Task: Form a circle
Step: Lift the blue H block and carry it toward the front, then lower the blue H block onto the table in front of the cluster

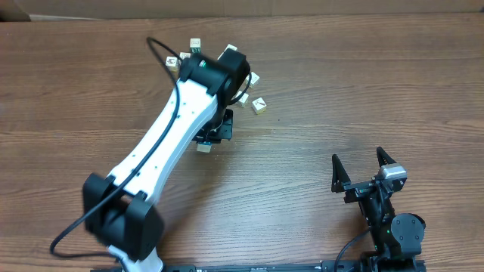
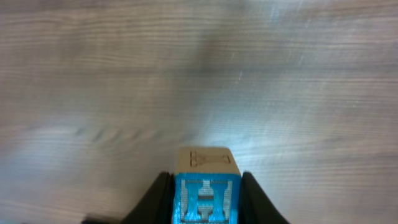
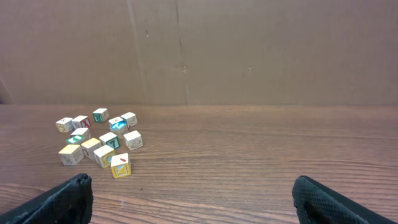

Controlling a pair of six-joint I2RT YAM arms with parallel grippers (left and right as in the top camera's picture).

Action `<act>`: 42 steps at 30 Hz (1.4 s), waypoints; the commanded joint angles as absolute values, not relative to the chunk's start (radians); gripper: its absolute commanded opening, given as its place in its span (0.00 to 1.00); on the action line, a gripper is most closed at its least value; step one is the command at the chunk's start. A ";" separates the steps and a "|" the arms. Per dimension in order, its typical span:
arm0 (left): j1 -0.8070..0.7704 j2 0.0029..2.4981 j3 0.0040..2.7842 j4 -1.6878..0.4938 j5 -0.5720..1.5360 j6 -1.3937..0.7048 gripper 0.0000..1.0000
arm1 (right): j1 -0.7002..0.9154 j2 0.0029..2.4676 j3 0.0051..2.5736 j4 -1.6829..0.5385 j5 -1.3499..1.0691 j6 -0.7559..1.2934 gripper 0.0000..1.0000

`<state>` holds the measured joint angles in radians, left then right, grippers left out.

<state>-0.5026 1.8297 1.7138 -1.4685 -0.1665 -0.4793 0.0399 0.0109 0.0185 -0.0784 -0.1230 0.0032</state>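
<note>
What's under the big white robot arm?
Some small cubes peek out beside it, and its fingers pinch a blue-faced cube. Whatever lies directly beneath the arm is covered.

A brown wood-grain laminate table fills the overhead view, its grain running left to right. Along its far edge stands a plain brown cardboard wall marked by faint vertical creases. The light is soft and even. A pale sheen lies on the tabletop in the blurred left wrist view.
</note>
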 commanded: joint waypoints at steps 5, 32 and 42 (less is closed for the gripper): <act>-0.505 1.805 1.509 -1.154 -0.178 -0.503 0.04 | 0.038 0.003 0.008 -0.074 -0.116 0.002 1.00; -0.503 2.056 1.467 -0.890 -0.156 -0.402 0.04 | 0.038 0.003 0.008 -0.074 -0.116 0.002 1.00; -0.503 2.056 1.467 -0.891 -0.156 -0.449 0.04 | 0.038 0.003 0.008 -0.074 -0.116 0.002 1.00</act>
